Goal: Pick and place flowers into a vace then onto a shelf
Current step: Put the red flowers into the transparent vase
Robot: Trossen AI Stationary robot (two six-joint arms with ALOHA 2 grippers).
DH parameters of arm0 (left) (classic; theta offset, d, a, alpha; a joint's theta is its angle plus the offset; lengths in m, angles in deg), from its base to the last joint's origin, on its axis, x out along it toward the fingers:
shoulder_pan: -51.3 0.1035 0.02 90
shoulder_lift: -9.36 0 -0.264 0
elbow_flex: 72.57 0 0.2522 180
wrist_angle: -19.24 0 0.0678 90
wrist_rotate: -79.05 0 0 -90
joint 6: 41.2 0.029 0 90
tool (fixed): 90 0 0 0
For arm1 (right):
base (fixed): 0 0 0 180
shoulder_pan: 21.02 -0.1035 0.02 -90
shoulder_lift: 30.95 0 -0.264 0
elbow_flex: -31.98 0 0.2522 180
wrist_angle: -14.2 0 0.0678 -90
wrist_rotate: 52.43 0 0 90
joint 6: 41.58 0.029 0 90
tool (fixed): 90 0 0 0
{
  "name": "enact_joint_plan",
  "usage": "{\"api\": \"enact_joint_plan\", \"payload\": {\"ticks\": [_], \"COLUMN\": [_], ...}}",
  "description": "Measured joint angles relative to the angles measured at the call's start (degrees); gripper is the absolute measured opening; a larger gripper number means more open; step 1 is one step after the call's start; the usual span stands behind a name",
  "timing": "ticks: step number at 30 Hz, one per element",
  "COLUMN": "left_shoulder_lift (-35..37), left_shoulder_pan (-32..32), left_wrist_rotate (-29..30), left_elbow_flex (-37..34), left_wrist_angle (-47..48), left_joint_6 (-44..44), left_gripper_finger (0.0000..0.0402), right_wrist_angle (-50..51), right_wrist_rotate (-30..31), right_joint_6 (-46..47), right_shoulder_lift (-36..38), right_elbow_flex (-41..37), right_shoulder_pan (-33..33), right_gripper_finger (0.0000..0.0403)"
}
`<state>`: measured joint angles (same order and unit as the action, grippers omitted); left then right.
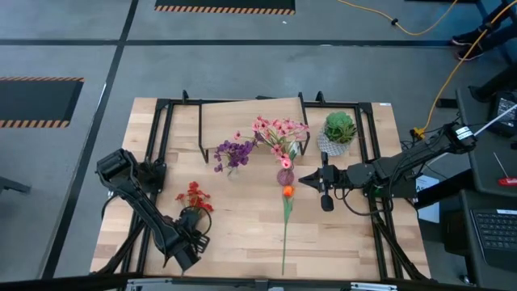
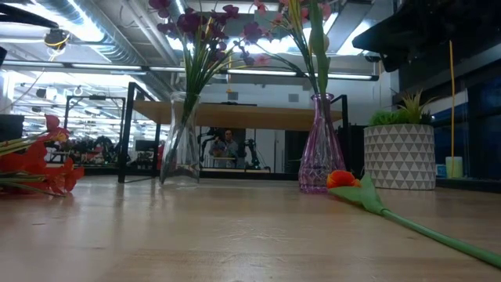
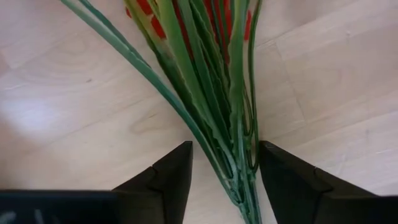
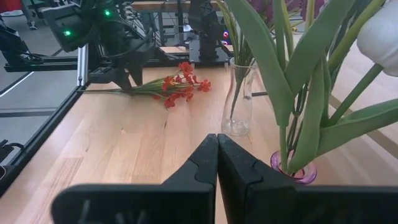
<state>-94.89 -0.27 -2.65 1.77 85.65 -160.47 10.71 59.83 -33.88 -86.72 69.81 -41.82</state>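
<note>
A bunch of red flowers lies flat on the table at the near left, its green stems pointing toward the near edge. My left gripper points down over those stems, open, one finger on either side, touching nothing I can see. An orange flower lies on the table, its long stem running to the near edge. Purple flowers stand in a clear vase, pink ones in a purple vase. My right gripper hovers shut beside the purple vase.
The shelf stands at the table's far middle, behind the two vases. A round green plant in a white pot sits at the far right. Black frame rails run along the table's left and right sides.
</note>
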Motion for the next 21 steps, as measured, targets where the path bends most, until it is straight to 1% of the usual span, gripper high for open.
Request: {"api": "enact_joint_plan", "payload": {"ticks": [10,16,21], "left_shoulder_lift": [0.02,0.55,0.59], "left_shoulder_pan": [0.04,0.04,-0.04], "left_wrist_rotate": [-0.01,-0.33,-0.55], "left_elbow_flex": [-0.09,-0.24,-0.24], "left_wrist_angle": [-2.18,-2.38,-2.23], "left_joint_6": [3.89,4.57,5.39], "left_gripper_finger": [0.0094,0.0045,0.0022], "right_wrist_angle": [0.00,0.00,0.00], "right_wrist_rotate": [0.01,0.02,0.00], "right_joint_6": [0.77,1.07,1.03], "right_shoulder_lift": [0.00,0.00,0.00], "right_elbow_flex": [0.00,0.00,0.00], "right_shoulder_pan": [-0.02,-0.02,-0.02], "right_gripper_finger": [0.0013,0.0013,0.0013]}}
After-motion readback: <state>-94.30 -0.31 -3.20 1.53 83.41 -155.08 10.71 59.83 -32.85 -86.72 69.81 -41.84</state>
